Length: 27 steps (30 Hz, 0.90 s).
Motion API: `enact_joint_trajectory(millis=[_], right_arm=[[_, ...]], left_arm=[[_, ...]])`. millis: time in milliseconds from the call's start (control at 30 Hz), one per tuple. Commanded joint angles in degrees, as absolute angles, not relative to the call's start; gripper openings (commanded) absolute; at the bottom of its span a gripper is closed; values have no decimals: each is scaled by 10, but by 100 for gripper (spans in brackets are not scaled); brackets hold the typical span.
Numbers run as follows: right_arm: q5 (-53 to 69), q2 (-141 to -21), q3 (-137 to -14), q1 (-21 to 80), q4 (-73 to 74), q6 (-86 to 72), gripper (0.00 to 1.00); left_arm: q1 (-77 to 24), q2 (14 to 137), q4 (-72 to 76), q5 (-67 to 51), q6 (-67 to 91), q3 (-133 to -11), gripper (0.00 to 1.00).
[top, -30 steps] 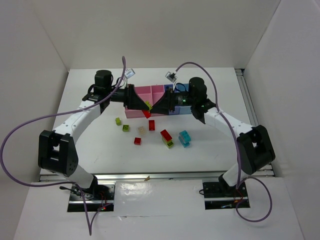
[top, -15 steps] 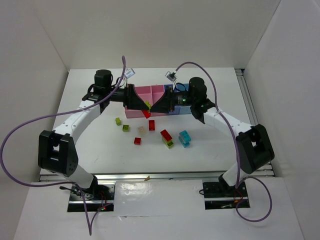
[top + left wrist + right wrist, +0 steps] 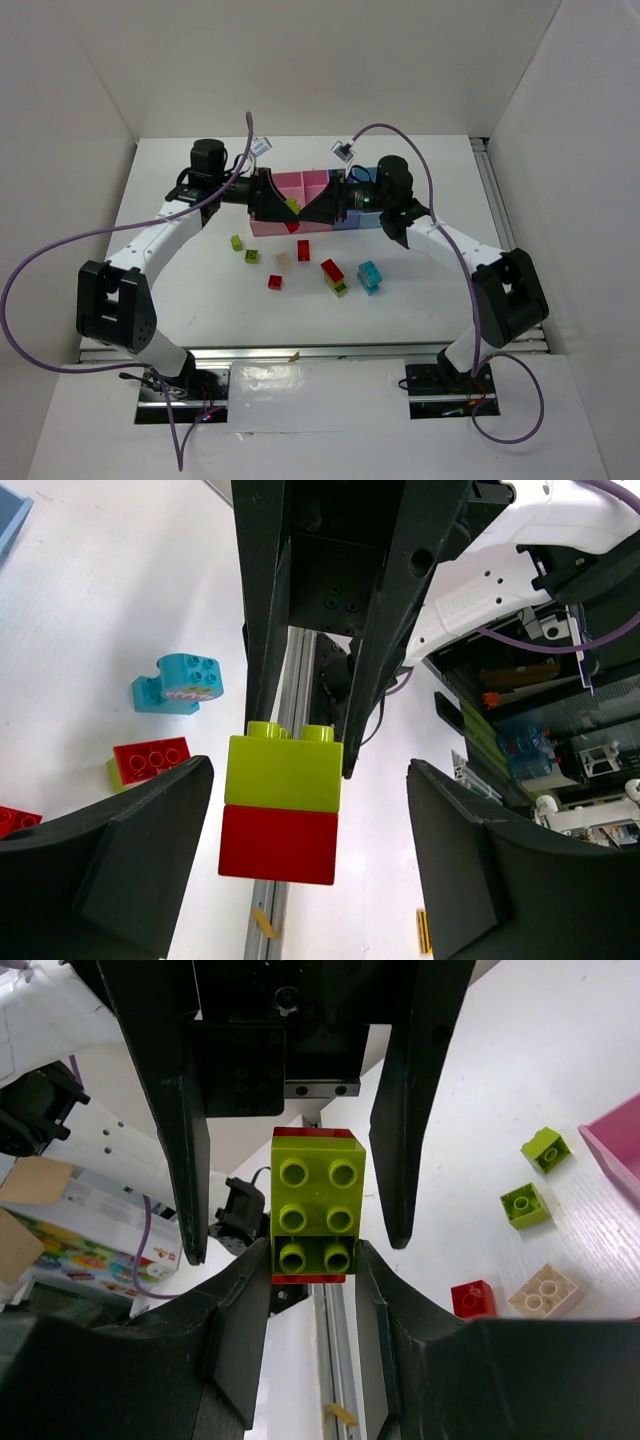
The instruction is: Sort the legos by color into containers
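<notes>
Grippers are meeting nose to nose over the near side of the containers [image 3: 310,183], which are sitting at the middle of the worktop's [image 3: 180,290] far edge. Hanging between them is a 2-colour stack [image 3: 283,810], a yellow-green brick pressed onto a red one, raised off the surface. The right gripper [image 3: 315,1255] is clamping the stack, its 2 fingers pinching the yellow-green half from both sides. The left gripper [image 3: 310,770] is standing wide open, its fingers flanking the red half without touching it.

Loose legos [image 3: 303,250] in red, yellow-green and beige are lying scattered between the containers and the worktop's near edge. Another red-on-green pair [image 3: 334,275] and a cyan piece [image 3: 370,276] are lying toward the right.

The step in hand is looking like a split, since the stack cannot go into 1 bin while carrying 2 colours. The next move is likely calling for the left jaws to close squarely on the red brick. A pull or twist apart would follow while the right grip is holding firm. A skewed bite could send either half tumbling.
</notes>
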State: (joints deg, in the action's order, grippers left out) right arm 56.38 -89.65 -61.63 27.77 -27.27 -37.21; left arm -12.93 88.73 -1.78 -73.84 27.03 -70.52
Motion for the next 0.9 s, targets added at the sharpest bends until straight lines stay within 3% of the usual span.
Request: enact_joint_trajectory(millis=[0, 133, 433, 467, 500, 600, 667, 700, 867], right_arm=[[553, -881, -613, 274, -310, -380, 13], [553, -875, -607, 263, -305, -380, 13], [558, -880, -607, 263, -312, -385, 13], [558, -880, -607, 263, -312, -385, 13], [558, -880, -607, 263, -318, -385, 13], [563, -880, -607, 263, -318, -385, 13], [563, -880, -607, 263, -311, -385, 13], [563, -880, -607, 258, -311, -385, 13], [552, -880, -627, 232, -274, -373, 13]], left_arm=[[-114, 869, -10, -758, 245, -720, 87], [-102, 859, 6, -764, 258, -704, 73], [-102, 859, 6, -764, 252, -699, 68], [-102, 859, 16, -764, 261, -693, 64], [-102, 859, 21, -764, 266, -693, 52], [-102, 869, 27, -764, 272, -693, 31], [-102, 874, 11, -757, 272, -700, 6], [-97, 881, -7, -745, 261, -715, 0], [-73, 890, -57, -729, 248, -731, 0]])
